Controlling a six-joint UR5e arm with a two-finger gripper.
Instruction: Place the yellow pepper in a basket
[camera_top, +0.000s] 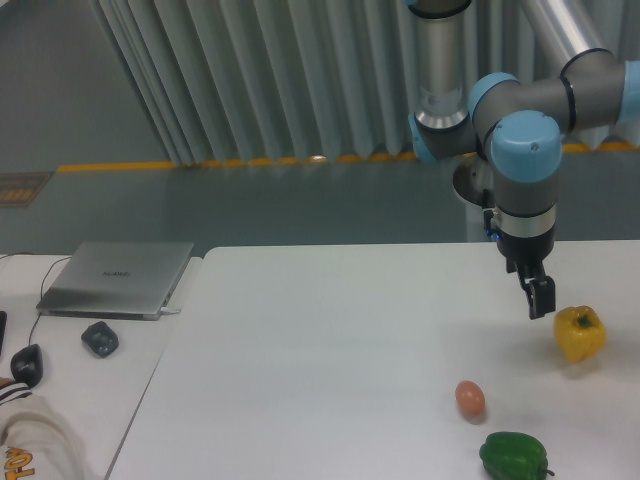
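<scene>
We count one yellow pepper (580, 333) on the tabletop (330, 350), right of our end effector (540, 297), whose opening we cannot tell; it holds nothing. Nearby: one egg (470, 398), one green pepper (514, 456).

Even, cool overhead light falls on the white table (330, 350) — soft faint shadows under the yellow pepper (579, 333) and egg (470, 398); the picture is slightly soft, no strong glare.

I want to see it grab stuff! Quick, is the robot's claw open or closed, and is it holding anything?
Gripper: empty, hanging just left of the glossy yellow bell pepper on the white table; open or closed cannot be told.
</scene>
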